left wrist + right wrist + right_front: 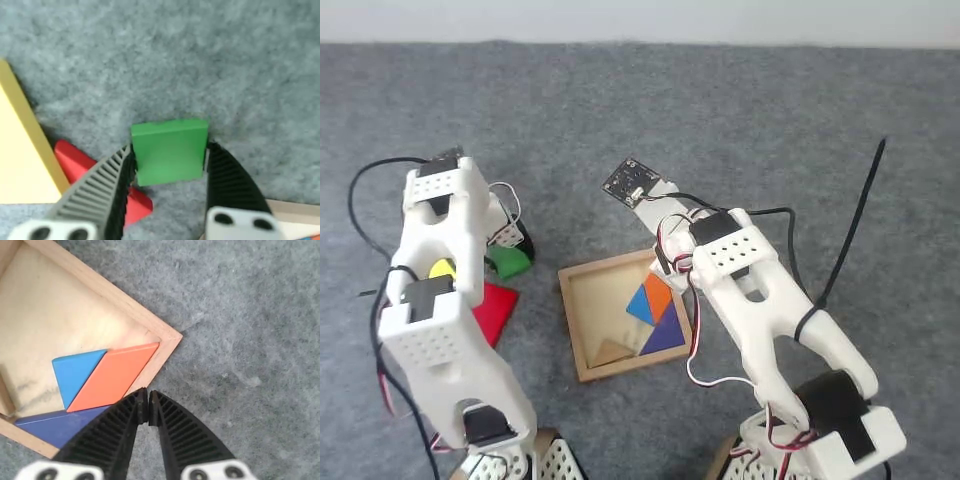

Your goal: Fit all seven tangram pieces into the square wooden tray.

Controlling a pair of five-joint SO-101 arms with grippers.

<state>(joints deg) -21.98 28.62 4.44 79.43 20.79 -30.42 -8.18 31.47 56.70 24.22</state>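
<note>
Left gripper [170,156] pinching the green square tangram piece [170,145] by two opposite edges, one ribbed finger flush on each side; in the high view this grip sits left of centre, well apart from the square wooden tray [570,320] at mid-frame; cannot tell whether the piece is clear of the grey felt table surface [770,110].

Red triangle piece [75,160] just beside one finger, large yellow triangle piece [15,150] near; lift straight up first so neither gets dragged.

Tray holds light blue triangle [75,372], orange parallelogram [112,375] and dark blue triangle [55,427], crowded to its right in the high view; bare floor lies frame-left; carry the square there level, square it to the rim, lower flat.

Right gripper [148,407] pressed together, empty, over the tray's edge near the orange parallelogram; judged a possible obstruction.
</note>
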